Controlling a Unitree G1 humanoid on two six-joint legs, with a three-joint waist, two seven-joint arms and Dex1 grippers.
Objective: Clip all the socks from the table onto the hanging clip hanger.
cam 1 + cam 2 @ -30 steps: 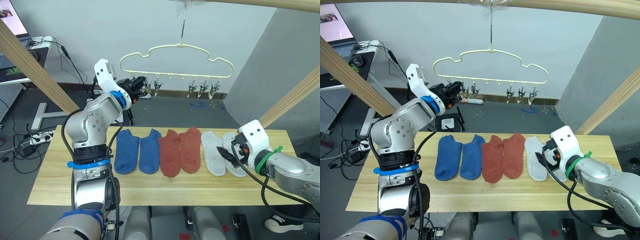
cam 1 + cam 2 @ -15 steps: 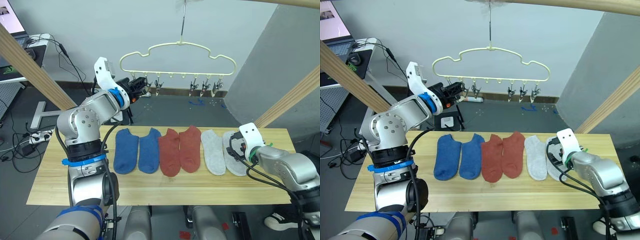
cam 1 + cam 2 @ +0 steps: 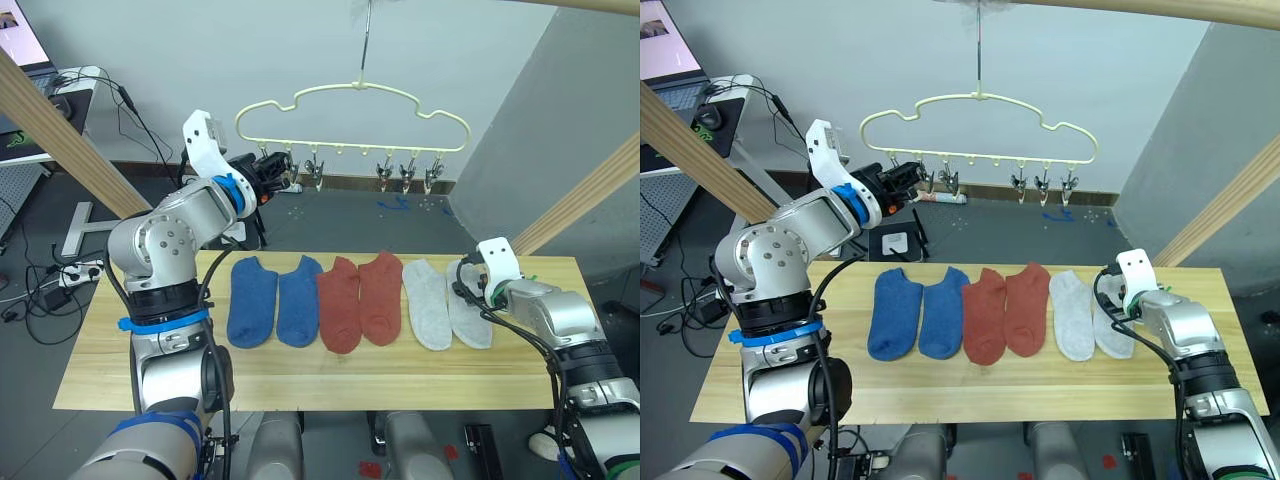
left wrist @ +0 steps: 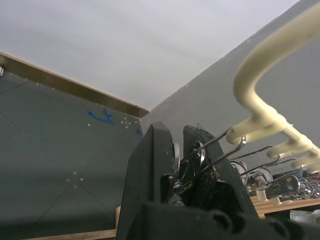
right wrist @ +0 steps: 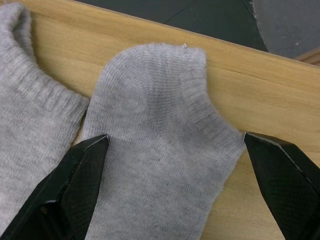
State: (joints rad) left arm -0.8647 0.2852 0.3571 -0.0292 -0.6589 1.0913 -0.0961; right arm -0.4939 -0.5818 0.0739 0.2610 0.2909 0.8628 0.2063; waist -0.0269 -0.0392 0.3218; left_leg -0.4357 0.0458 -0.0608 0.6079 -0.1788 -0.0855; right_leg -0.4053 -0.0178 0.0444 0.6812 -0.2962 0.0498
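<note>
The right gripper (image 5: 175, 165), fingers spread, straddles the grey sock (image 5: 160, 140) nearest the table's (image 3: 300, 370) right edge; the left gripper (image 4: 177, 165) pinches an end clip (image 4: 200, 152).

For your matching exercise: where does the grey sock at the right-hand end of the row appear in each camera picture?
Left eye view: outermost grey sock, beside the right pincer.
Right eye view: same sock, last in the row on the table.
Left wrist view: not in it.
Right wrist view: sock between the open fingers.
Shared landmark: its grey twin.
</note>
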